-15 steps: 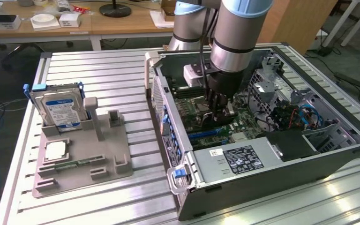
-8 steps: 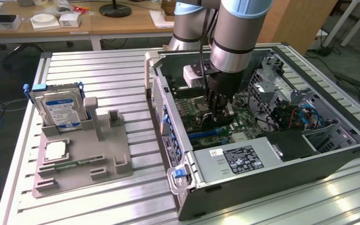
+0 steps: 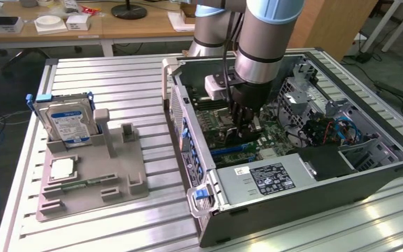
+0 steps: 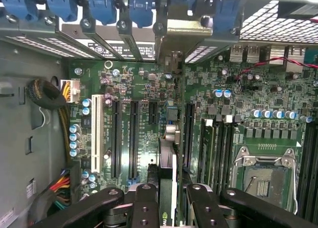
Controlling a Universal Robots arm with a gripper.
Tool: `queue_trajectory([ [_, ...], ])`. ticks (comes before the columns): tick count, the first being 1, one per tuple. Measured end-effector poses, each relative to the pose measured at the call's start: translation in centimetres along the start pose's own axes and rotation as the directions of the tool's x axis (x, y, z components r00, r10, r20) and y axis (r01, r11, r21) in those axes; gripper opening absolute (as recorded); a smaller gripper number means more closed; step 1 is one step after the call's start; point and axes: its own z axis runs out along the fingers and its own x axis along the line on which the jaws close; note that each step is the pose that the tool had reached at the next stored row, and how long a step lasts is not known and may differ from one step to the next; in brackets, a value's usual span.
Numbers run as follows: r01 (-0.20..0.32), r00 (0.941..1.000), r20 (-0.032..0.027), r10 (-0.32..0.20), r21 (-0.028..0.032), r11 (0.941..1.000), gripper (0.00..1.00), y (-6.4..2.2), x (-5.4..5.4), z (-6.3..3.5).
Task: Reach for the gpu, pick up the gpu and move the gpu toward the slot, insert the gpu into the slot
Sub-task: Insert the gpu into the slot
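Inside the case (image 3: 369, 157), the gripper (image 4: 169, 198) clamps the gpu (image 4: 168, 163) edge-on above the motherboard (image 4: 149, 89), card vertical so its edge connector meets the slot (image 4: 190, 133) at 12 o'clock.

My jaws hang inside the open computer case (image 3: 314, 173), where room is tight: the drive cage (image 3: 306, 89) and cables (image 3: 341, 128) crowd one side, the power supply (image 3: 272, 178) another. Expansion slots (image 4: 124, 138) lie clear, while the desk (image 3: 117, 84) is open beside the case.
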Motion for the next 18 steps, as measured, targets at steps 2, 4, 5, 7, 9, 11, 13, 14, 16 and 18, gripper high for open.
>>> queue_trajectory([
  [2, 0.0, 1.0, 0.0, 0.0, 0.0001, 1.0, 0.27, 0.01, -0.03, 0.09],
  [4, 0.0, 1.0, -0.0002, 0.0, 0.0013, 1.0, 0.27, 0.01, -0.05, 0.11],
  [5, 0.0, 1.0, -0.0003, 0.0, 0.0016, 1.0, 0.27, 0.01, -0.05, 0.12],
  [7, 0.0, 1.0, -0.0002, 0.0, 0.0018, 1.0, 0.27, 0.07, -0.06, 0.14],
  [9, 0.0, 1.0, 0.0002, 0.0, 0.002, 1.0, 0.27, 0.11, -0.07, 0.23],
  [11, 0.0, 1.0, 0.0, 0.0, 0.0019, 1.0, 0.27, 0.15, -0.06, 0.34],
  [13, 0.0, 1.0, 0.0, 0.0, 0.0019, 1.0, 0.27, 0.18, -0.07, 0.51],
  [14, 0.0, 1.0, 0.0001, 0.0, 0.0019, 1.0, 0.27, 0.2, -0.07, 0.59],
  [16, 0.0, 1.0, 0.0, 0.0, 0.002, 1.0, 0.27, 0.24, -0.07, 0.7],
  [18, 0.0, 1.0, -0.0002, 0.0, 0.0022, 1.0, 0.27, 0.27, -0.07, 0.77],
])
